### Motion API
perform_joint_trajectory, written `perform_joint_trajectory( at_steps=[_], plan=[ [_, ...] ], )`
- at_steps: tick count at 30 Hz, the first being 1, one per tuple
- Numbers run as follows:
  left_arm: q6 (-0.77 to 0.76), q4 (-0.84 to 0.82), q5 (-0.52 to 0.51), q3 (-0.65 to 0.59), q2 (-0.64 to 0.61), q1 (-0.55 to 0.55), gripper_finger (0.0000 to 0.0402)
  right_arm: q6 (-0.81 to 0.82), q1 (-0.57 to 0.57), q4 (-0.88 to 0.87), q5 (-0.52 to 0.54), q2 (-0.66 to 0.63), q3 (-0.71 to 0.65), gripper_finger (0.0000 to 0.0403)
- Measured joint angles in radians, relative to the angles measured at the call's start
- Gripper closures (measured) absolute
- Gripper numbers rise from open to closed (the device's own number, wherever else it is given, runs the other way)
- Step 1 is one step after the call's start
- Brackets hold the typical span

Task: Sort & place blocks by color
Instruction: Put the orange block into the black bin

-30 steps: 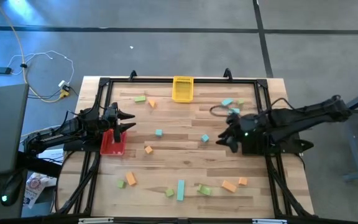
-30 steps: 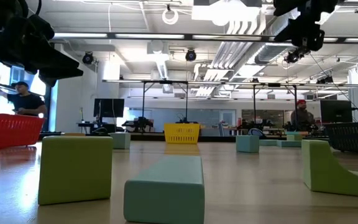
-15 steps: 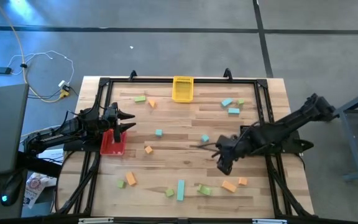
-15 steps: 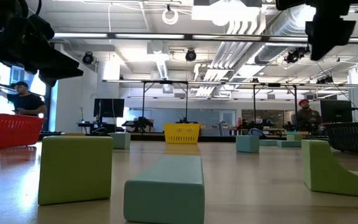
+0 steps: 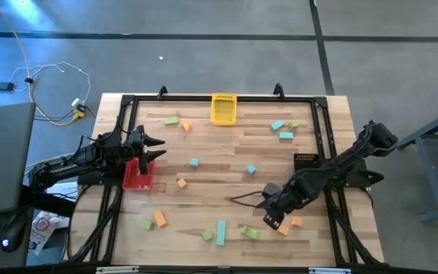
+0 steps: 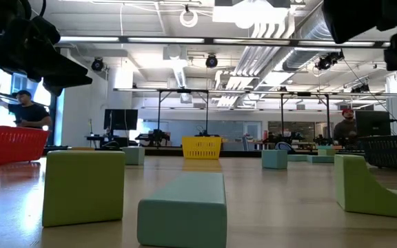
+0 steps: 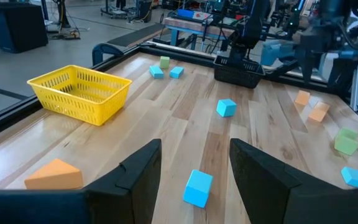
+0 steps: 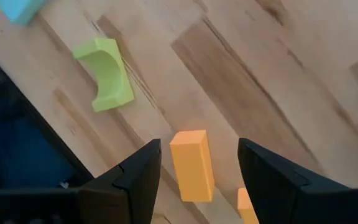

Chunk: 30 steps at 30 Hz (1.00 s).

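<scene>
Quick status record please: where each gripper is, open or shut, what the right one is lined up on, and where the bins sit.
right gripper: open, above the orange bar near the front edge, holding nothing
left gripper: open, empty, waiting over the red bin
yellow bin: far edge, middle
black bin: right side
green arch block: beside the orange bar, not touching it

Five small light green blocks point(image 5: 172, 120), five small orange blocks point(image 5: 182, 183), five small teal blocks point(image 5: 194, 162), one of those a long bar. All lie on the near side of the yellow wire basket point(image 5: 223, 108). Three bins: that basket, a red plastic bin point(image 5: 138, 176), a black bin point(image 7: 236, 74).
</scene>
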Motion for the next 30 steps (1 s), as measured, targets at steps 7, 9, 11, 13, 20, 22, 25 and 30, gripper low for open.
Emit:
perform_joint_trajectory(
  at_steps=[7, 9, 11, 13, 20, 22, 25, 30],
  plan=[
    [0.000, 0.000, 0.000, 0.000, 0.000, 0.000, 0.0222, 0.098, 0.074, 0.010, 0.000, 0.062, 0.000, 0.0204],
    [0.000, 0.000, 0.000, 0.000, 0.000, 0.000, 0.0222, 0.100, 0.090, 0.015, 0.000, 0.080, 0.000, 0.0204],
    [0.000, 0.000, 0.000, 0.000, 0.000, 0.000, 0.0222, 0.100, 0.101, 0.026, 0.000, 0.096, 0.000, 0.0204],
    [0.000, 0.000, 0.000, 0.000, 0.000, 0.000, 0.0222, 0.107, 0.108, 0.031, 0.000, 0.110, 0.000, 0.0204],
    [0.000, 0.000, 0.000, 0.000, 0.000, 0.000, 0.0222, 0.134, 0.122, 0.043, 0.019, 0.125, 0.000, 0.0204],
    [0.000, 0.000, 0.000, 0.000, 0.000, 0.000, 0.0222, 0.135, 0.130, 0.048, 0.038, 0.125, 0.000, 0.0204],
    [0.000, 0.000, 0.000, 0.000, 0.000, 0.000, 0.0222, 0.137, 0.142, 0.053, 0.067, 0.125, 0.000, 0.0204],
    [0.000, 0.000, 0.000, 0.000, 0.000, 0.000, 0.0222, 0.143, 0.159, 0.056, 0.110, 0.126, 0.000, 0.0204]
  ],
)
